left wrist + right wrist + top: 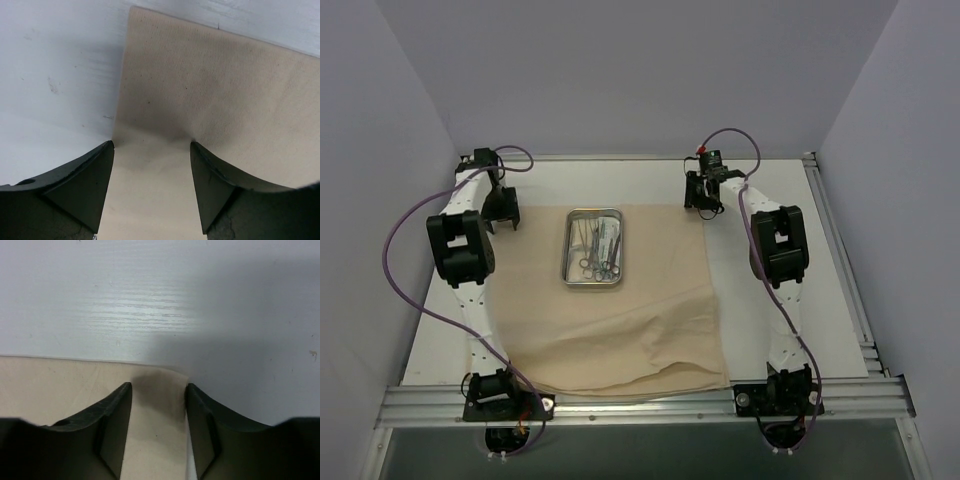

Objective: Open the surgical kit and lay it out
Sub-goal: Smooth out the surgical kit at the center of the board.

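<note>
**Both grippers open over the far corners of the spread wrap**

From above, you see one beige cloth wrap spread on the white table. One small rectangular steel tray lies toward the wrap's 11 o'clock. Thin metal instruments fill the tray, too small to count.

Your left gripper is at the 10 o'clock corner and your right gripper at the 2 o'clock corner. Each has its fingers spread, with cloth lying unpinched between them.

If either one tugs, the cloth could drag and jolt the tray. The rumpled folds at 5 o'clock may bunch further.
</note>
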Motion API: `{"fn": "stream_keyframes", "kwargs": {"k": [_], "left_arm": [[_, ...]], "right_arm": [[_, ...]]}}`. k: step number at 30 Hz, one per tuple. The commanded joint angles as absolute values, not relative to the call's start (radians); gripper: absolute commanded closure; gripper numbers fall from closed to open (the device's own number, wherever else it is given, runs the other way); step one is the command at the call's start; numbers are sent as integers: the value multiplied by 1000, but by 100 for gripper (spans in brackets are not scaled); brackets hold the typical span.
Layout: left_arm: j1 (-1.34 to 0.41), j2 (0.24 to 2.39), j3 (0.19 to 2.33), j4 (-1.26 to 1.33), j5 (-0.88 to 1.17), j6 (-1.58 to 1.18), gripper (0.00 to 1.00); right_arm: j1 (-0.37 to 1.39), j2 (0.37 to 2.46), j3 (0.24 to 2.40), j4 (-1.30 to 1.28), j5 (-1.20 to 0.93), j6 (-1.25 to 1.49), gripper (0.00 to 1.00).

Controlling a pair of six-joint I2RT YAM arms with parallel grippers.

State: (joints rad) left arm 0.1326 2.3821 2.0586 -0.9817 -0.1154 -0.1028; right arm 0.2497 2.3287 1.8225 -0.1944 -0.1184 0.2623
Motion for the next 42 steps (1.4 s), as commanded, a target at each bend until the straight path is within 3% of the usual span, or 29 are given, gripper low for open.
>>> {"fn": "stream_keyframes", "kwargs": {"k": [1,3,5,6,8,9,20,27,42], "left_arm": [[147,2442,2111,-953,-132,-126,29],[150,2448,2126,-953,-123,-126,34],[152,2462,2143,-957,-80,-112,47],[150,2467,2151,-969,-66,-107,68],[150,2483,2171,-980,-25,-91,96],[150,2487,2172,-985,-14,-87,98],[167,2519,2347,-1008,-49,-112,98],[169,2698,2703,-1155,-55,-133,98],[172,2703,2769,-1058,-15,-153,98]], "right_arm": [[261,2385,1812,-247,-167,278,63],[261,2384,1810,-238,-190,284,71],[261,2381,1813,-232,-196,290,85],[259,2382,1818,-232,-199,293,89],[258,2381,1831,-232,-209,296,99],[259,2379,1833,-229,-212,301,100],[189,2428,1925,-74,-270,491,100],[172,2473,1951,31,-241,598,100],[166,2606,2172,107,-190,745,100]]}}
